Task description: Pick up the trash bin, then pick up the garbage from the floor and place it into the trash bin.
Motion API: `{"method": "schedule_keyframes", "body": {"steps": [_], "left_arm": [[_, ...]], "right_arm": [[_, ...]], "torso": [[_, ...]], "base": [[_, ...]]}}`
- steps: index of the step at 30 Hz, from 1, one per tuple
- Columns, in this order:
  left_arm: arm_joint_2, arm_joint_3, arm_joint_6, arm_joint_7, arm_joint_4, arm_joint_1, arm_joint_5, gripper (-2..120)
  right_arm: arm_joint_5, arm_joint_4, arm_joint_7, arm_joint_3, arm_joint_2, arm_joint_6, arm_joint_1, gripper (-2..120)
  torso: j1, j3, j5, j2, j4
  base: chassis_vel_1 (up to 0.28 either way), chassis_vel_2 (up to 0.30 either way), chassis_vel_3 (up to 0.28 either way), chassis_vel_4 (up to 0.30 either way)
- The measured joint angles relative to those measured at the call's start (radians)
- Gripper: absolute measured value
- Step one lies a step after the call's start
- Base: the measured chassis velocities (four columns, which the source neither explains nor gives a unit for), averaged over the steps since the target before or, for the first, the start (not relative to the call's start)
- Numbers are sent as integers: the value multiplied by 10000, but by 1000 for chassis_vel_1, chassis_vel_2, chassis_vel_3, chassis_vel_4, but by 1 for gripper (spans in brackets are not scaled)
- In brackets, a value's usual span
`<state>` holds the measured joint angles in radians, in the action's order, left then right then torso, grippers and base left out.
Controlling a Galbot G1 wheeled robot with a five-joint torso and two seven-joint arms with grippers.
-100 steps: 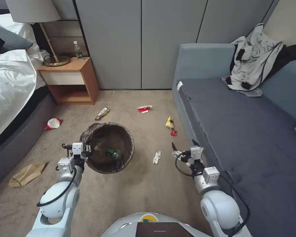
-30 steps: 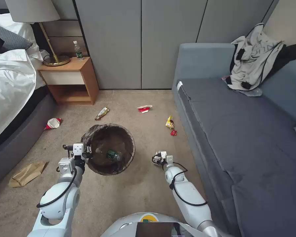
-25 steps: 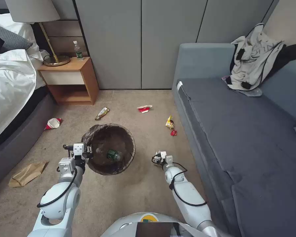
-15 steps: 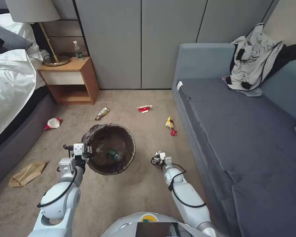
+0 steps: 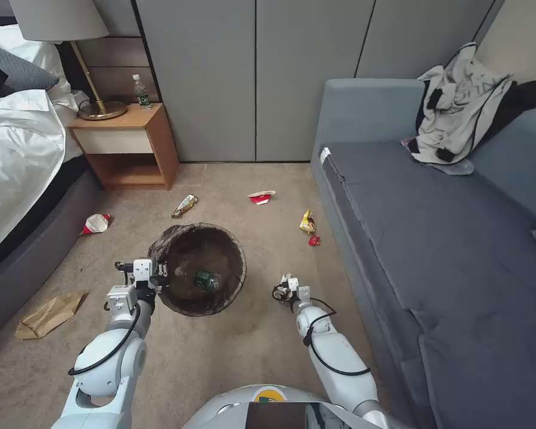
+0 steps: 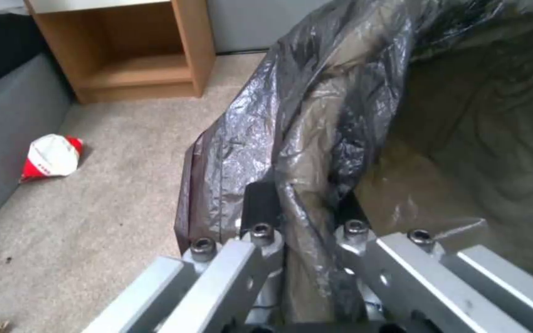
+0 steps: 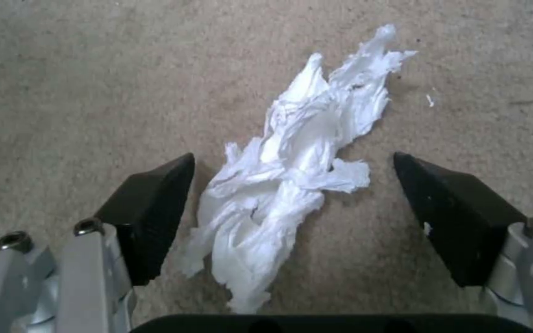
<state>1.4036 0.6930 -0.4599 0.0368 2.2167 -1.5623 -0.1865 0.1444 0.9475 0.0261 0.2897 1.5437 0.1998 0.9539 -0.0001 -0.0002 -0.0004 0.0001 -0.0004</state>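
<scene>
Right gripper (image 7: 291, 203) low over the carpet (image 5: 262, 345), jaws spread wide, one black finger on either side of a crumpled white tissue (image 7: 291, 166); fingertips (image 7: 155, 203) not touching the tissue, which lies flat on the pile between them. From the head view this gripper (image 5: 286, 290) sits just right of the trash bin (image 5: 198, 268), arm reaching forward and down. Left gripper (image 6: 306, 231) clamped on the bin's near rim, fingers pinched onto the crinkly dark bag (image 6: 316, 120) folded over the edge; in the head view it (image 5: 158, 275) meets the bin at its left side. Inside the bin, a clear bottle with green label (image 5: 205, 279) lies on the liner. Left of the left arm, a crumpled brown paper bag (image 5: 47, 314) near the bed base. Farther out: a crushed red-and-white cup (image 5: 96, 223) by the bed, also seen from the left wrist (image 6: 52, 156); a yellow-brown snack wrapper (image 5: 184, 205) beyond the bin; a second red-and-white cup (image 5: 261, 196) mid-floor; a yellow wrapper (image 5: 307, 221) with a small red scrap (image 5: 314, 241) just beside it, near the grey sofa (image 5: 435, 238). At the back, a wooden nightstand (image 5: 125, 143) bears a lamp (image 5: 71, 36) and an upright bottle (image 5: 140, 90). A grey-white garment (image 5: 458, 107) heaped on the sofa's far corner.
</scene>
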Motion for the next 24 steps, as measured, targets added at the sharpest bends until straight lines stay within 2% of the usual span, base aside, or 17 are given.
{"method": "schedule_keyframes", "body": {"steps": [6,14,21,24], "left_arm": [[35,-22,10,-1,-20,9,22,3],[104,-59,31,0,-20,0,82,3],[120,-99,33,0,16,-13,87,3],[121,-110,33,2,45,-24,89,3]], "right_arm": [[-35,-111,55,19,55,-38,-29,71],[-122,-68,122,21,35,-105,38,48],[-148,181,95,-78,-46,-93,195,34],[-160,458,-8,-143,-116,-60,338,21]], "torso": [[0,0,0,0,0],[0,1,4,0,4],[0,2,11,-1,9],[1,3,12,-2,12]], "base": [[0,0,0,0],[0,0,0,0],[0,0,0,0],[0,0,0,0]]}}
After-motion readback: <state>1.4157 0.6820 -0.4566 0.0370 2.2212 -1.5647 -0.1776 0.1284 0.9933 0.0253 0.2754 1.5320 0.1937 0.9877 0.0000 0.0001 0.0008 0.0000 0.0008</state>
